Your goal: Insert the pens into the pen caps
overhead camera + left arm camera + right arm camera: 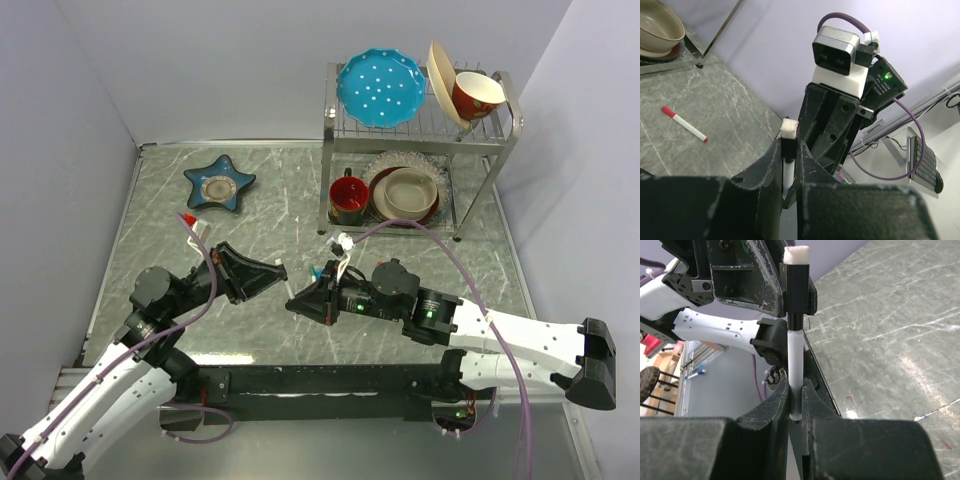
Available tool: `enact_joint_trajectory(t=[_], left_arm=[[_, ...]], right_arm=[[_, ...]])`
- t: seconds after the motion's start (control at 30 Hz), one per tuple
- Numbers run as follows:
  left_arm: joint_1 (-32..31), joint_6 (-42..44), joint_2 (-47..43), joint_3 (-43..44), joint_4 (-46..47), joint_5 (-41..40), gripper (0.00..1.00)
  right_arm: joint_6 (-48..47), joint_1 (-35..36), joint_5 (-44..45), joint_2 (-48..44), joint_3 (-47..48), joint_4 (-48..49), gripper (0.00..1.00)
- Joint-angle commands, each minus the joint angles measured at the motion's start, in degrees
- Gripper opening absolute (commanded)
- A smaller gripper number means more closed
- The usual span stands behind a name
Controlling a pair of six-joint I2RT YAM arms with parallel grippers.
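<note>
Above the grey table, the right gripper pinches a white pen by its barrel. The left gripper pinches the black cap on its tip. The cap looks only partly seated. Pushing off-axis could jam the pen or slip either grip.

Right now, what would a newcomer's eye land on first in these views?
The two grippers meeting nose to nose at mid-table: the right gripper clamps a white pen, whose black cap sits in the left gripper. Next, a red-tipped pen lying loose on the table far left, and the blue dotted plate atop the rack.
</note>
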Motion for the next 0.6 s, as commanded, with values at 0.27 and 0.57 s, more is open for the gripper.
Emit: enact_joint_trajectory(t=[0.27,0.57], left_arm=[[-0.26,-1.04,-1.41,-2.6,2.69,5.12,0.17],[-0.35,1.67,-1.42,2.85,1.02,1.87,0.7]], right_arm=[[-4.3,-0.1,3.53,-1.36,6.85,0.17,0.0],[-1.58,0.34,-0.51,-0.83,2.73,2.89,0.0]])
